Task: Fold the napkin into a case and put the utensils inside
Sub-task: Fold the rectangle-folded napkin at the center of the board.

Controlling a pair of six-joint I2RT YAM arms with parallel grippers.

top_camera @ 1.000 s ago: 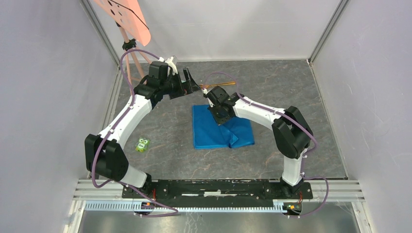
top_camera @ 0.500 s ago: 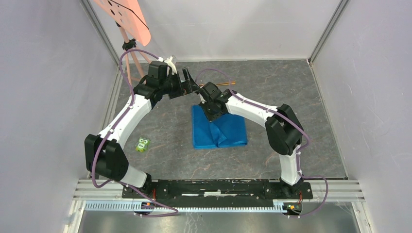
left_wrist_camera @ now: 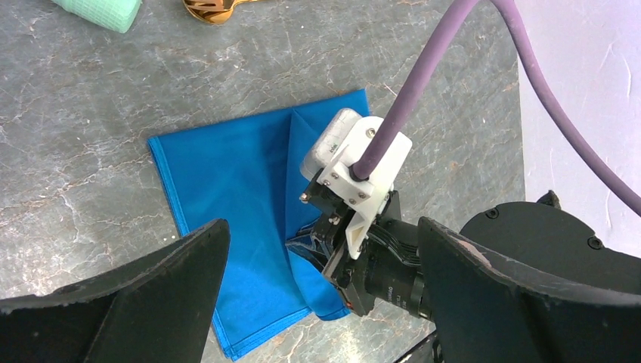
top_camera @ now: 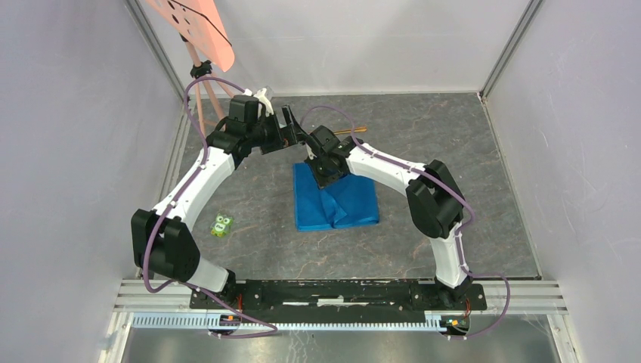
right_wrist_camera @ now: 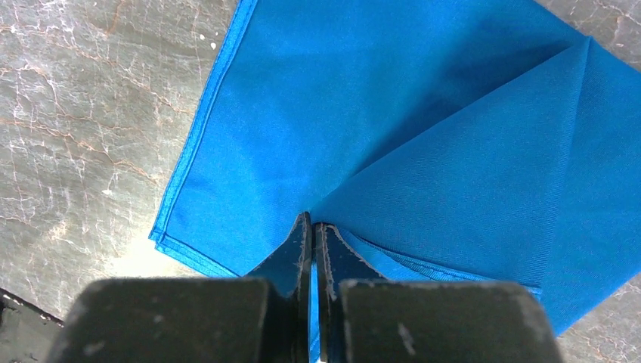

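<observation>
Two black fingers of the right gripper [right_wrist_camera: 312, 227] are pressed together on a raised fold of the bright blue cloth napkin [top_camera: 344, 208], pinching it toward the napkin's near edge. The napkin lies flat near the middle of the grey marbled table [top_camera: 453, 151], partly folded. In the right wrist view a triangular flap lies over the layer beneath, its crease running away from the pinch point. The hemmed left edge of the cloth lies straight on the stone surface.

The left gripper [top_camera: 295, 134] hangs above the table just beyond the napkin's far left corner, close beside the right wrist. Its fingers [left_wrist_camera: 174, 265] are spread wide apart and hold nothing. Its camera looks down on the right gripper and the cloth.

The thin, shiny copper-gold utensils [top_camera: 354, 129] lie on the bare table beyond the napkin's far edge, apart from the cloth. Only a stretch of handle shows past the right arm from above. The left wrist view catches a rounded gold end [left_wrist_camera: 215, 7] at its top edge, just beside a mint-green cylinder [left_wrist_camera: 98, 11].

A small green owl figure [top_camera: 221, 224] sits on the table well to the left of the napkin.
</observation>
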